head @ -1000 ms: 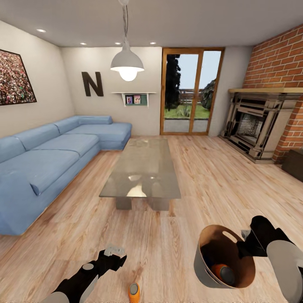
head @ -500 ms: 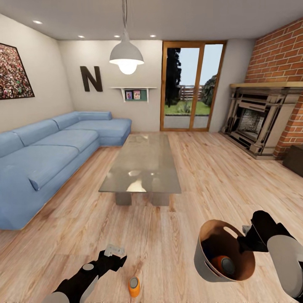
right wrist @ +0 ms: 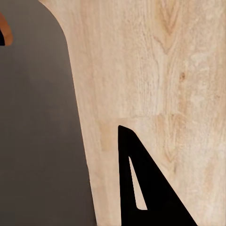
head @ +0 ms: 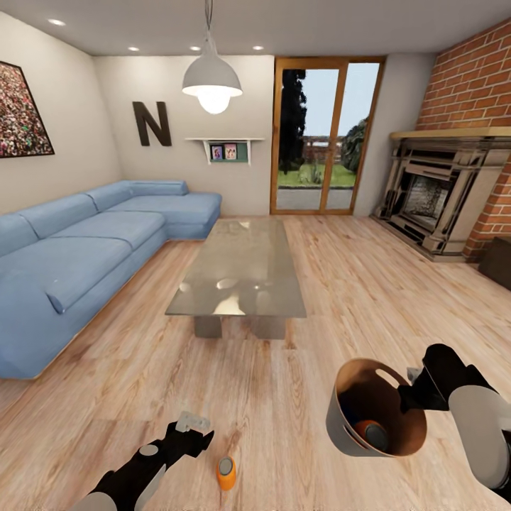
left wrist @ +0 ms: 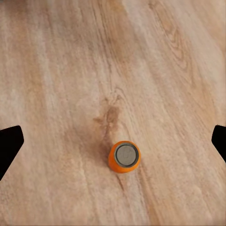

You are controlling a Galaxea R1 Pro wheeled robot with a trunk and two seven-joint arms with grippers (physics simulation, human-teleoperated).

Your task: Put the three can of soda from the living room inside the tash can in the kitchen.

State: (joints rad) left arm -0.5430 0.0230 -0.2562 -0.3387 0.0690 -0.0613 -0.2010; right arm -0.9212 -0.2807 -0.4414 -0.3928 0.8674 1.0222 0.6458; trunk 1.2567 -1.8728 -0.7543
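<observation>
An orange can of soda (head: pixel 226 472) with a grey top stands upright on the plank floor of the living room, close in front of me. In the left wrist view this can (left wrist: pixel 124 156) lies between and below the wide-apart fingertips (left wrist: pixel 9 146) of my left gripper (left wrist: pixel 113 141). The left gripper (head: pixel 194 424) is open and hovers just left of the can, not touching it. My right gripper (head: pixel 411 394) is shut on the rim of the tash can (head: pixel 355 443), which is tilted with its mouth toward me. Inside lie another orange can (head: pixel 370 433) and a blue sliver (head: pixel 345 411). Its grey wall (right wrist: pixel 37 132) shows in the right wrist view.
A glass-topped low table (head: pixel 238 273) stands ahead in the middle of the room. A long blue corner sofa (head: pixel 85 259) runs along the left wall. A fireplace (head: pixel 436 206) and brick wall are at the right, with glass doors (head: pixel 323 145) at the back.
The whole picture has shifted upward, so the head camera has tilted down. The can on the floor now shows fully. Only the left arm keeps its place in the view, and the bin stays in the right gripper.
</observation>
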